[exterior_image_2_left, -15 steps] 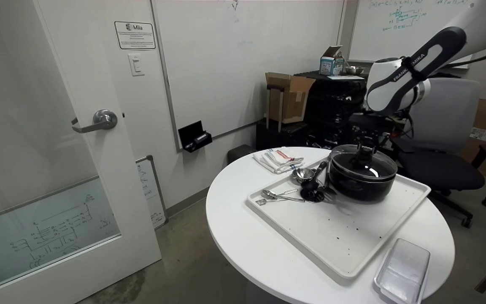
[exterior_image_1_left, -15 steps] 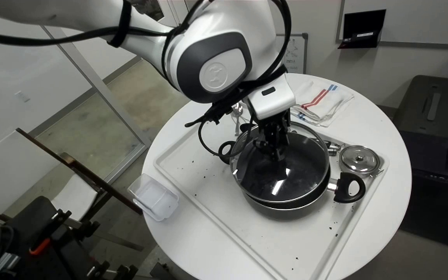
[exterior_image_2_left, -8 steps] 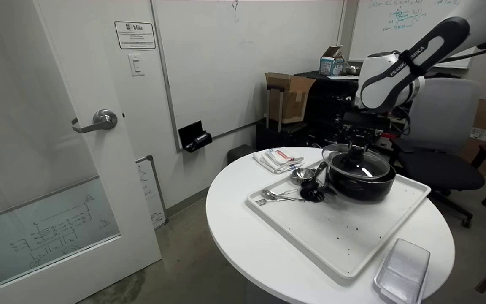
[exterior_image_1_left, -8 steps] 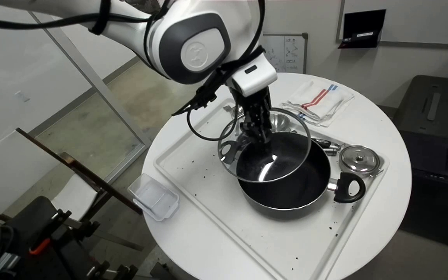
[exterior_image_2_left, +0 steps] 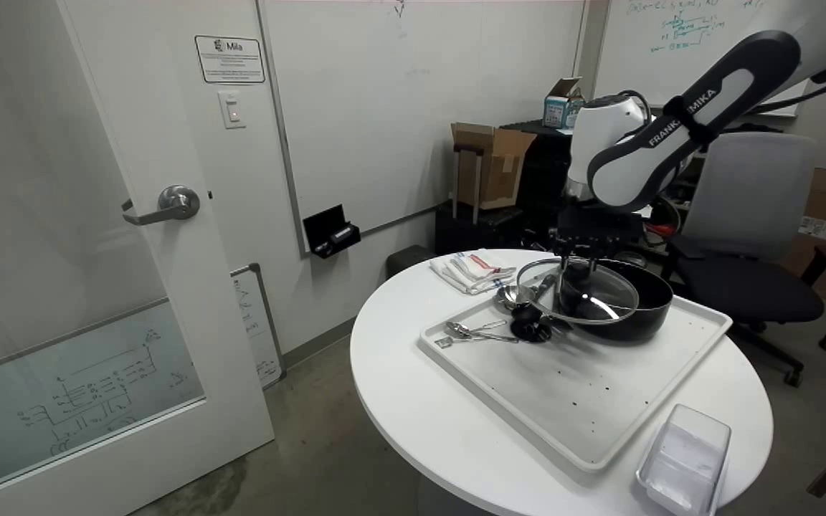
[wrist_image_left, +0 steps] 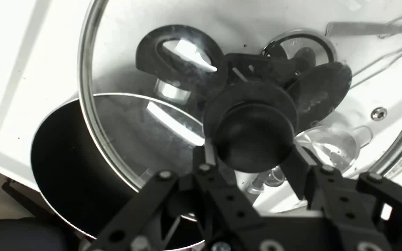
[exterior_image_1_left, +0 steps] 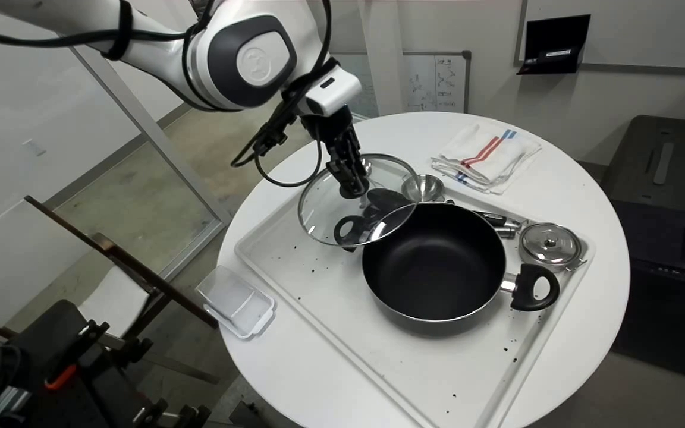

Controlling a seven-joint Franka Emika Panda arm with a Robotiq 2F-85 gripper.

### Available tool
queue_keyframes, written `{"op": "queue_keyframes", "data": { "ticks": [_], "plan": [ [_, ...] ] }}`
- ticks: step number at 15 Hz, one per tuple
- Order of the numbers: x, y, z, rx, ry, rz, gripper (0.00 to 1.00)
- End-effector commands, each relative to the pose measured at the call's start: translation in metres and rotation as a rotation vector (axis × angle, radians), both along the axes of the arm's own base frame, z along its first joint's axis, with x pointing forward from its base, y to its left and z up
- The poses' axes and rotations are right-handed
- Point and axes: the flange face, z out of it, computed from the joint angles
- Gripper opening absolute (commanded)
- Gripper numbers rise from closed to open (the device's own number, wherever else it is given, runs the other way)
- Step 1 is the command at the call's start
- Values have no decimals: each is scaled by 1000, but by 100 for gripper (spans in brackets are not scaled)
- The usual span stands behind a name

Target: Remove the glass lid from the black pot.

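Off the black pot, glass lid in my grasp

Beside the pot, my gripper pinches the lid's knob; the lid looks tilted, one edge overlapping the pot in view. I'd level it and lift clear before going sideways. Utensils crowd beside the pot; bare tray lies between it and the plastic box.

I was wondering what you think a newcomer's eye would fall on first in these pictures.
Probably the glass lid, held by its knob in the gripper and well off the centre of the pot. Next, likely, comes the pot itself, on the tray, black inside and largely uncovered in an exterior view. The striped towel, folded on the table beside the tray, may draw a glance too.
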Motion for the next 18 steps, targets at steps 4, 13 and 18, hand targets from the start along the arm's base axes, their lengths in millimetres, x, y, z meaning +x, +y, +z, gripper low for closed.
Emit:
{"op": "queue_keyframes", "data": {
  "ticks": [4, 13, 18],
  "plan": [
    [-2, 71, 11, -70, 33, 203, 24],
    [-19, 162, -25, -135, 110, 467, 24],
    [-37, 168, -63, -111, 184, 563, 24]
  ]
}}
